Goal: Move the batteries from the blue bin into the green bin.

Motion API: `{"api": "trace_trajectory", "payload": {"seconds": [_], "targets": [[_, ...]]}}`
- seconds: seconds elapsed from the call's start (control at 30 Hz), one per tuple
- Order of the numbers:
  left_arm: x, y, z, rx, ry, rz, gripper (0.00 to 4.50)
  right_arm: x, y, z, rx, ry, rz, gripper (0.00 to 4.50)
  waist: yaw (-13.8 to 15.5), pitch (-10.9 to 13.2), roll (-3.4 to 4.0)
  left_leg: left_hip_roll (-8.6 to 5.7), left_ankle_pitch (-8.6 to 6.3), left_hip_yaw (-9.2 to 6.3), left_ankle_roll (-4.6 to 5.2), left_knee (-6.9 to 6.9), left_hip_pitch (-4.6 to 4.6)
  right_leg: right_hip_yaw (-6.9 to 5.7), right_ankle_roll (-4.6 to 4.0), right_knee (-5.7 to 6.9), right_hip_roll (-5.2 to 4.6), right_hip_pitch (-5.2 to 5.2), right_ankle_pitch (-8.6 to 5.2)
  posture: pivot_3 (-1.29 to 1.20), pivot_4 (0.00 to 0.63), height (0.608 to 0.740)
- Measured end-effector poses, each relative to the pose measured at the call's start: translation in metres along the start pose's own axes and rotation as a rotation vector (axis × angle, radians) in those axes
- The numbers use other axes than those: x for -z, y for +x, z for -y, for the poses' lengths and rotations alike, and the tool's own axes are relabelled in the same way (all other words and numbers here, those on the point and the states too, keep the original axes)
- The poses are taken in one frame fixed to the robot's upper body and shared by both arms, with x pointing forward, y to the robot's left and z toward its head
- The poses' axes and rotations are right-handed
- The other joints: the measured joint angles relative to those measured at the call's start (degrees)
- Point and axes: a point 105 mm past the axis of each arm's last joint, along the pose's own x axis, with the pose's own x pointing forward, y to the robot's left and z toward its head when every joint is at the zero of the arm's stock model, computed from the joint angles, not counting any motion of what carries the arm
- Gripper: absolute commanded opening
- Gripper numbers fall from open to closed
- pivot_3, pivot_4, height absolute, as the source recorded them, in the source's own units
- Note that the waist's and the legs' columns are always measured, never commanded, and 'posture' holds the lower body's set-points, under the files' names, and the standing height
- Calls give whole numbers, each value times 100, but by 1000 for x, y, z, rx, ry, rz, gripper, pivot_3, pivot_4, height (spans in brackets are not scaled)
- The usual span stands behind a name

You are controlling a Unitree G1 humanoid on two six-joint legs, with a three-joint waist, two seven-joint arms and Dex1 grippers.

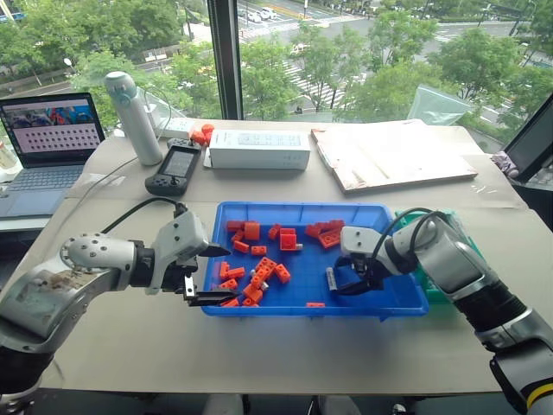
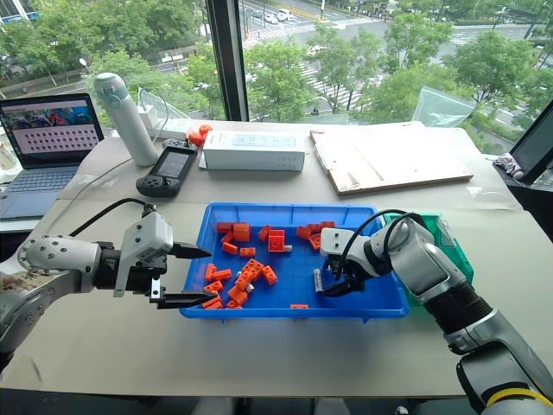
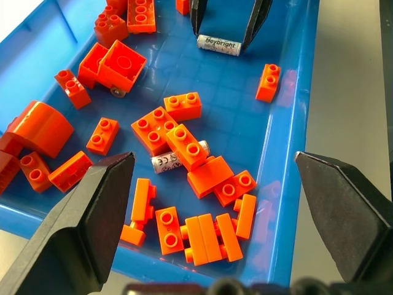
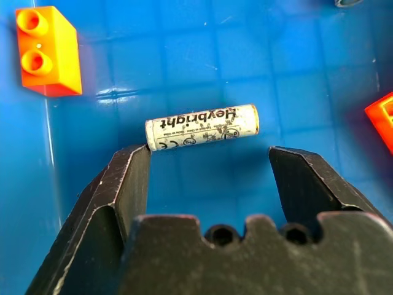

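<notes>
At the left of the head view the left gripper hung at the near left corner of the blue bin, its two black fingers spread wide with nothing between them; from where I stood it looked parked, and the sensible thing was to leave it there, clear of the work. Just inside that corner lay the heap of orange bricks, and the left wrist view showed one battery half buried under them, a job better left until the easy one was out. Further right, in the open blue floor at lower centre, the right gripper pointed steeply down over a second battery lying flat on its side, well apart from any brick. Its fingers stood open, one tip almost at the battery's end, the other just past the far end, nothing gripped. To do this well, I judged, it should straddle the cylinder across its width at the middle, settle low and close gently so it did not roll or squirt away. At the far right, behind that arm, sat the green bin, just beside the blue one.
</notes>
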Motion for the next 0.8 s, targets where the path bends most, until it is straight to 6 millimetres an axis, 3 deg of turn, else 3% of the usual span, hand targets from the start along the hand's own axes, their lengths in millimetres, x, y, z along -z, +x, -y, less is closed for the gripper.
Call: {"api": "trace_trajectory", "payload": {"seconds": [0.07,0.2,0.8], "targets": [[0,0,0,0,0,-1,4500,-2,1,1,5,-3,9,3554,1,0,0,0,0,0,0,0,0,0,0,0,0,1,0,0,150,730],[0,-1,0,-1,1,-7,4500,-8,7,-1,-6,-3,41,4479,0,0,0,0,0,-1,0,0,0,0,0,1,0,1,0,0,150,730],[0,-3,0,-1,2,-17,4500,-31,23,-3,-1,-97,120,4479,-5,0,0,0,-3,-1,-5,0,1,-1,0,1,0,0,0,0,150,730]]}}
